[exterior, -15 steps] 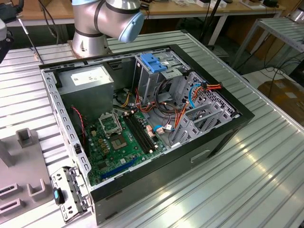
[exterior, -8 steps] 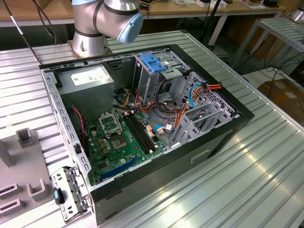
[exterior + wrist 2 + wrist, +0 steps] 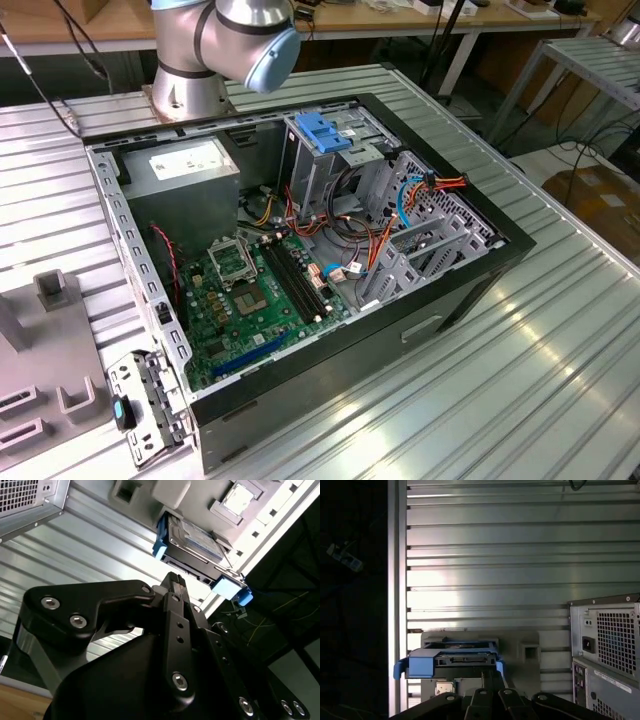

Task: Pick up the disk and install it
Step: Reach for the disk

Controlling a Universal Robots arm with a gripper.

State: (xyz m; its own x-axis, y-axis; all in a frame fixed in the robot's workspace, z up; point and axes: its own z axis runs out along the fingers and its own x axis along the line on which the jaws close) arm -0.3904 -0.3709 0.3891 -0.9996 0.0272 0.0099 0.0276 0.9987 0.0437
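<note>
Disk not yet picked: rests in grey holder at table edge. Gripper just short of it, fingers pressed together, holding nothing. Install pending.

Disk: dark metal body, pale label, blue edging; gripper matte black. Worktop silver, ribbed in parallel slats; case black, motherboard green, cage handle blue, power supply grey with white sticker. Arm silver with light-blue cap, cables orange and red.
</note>
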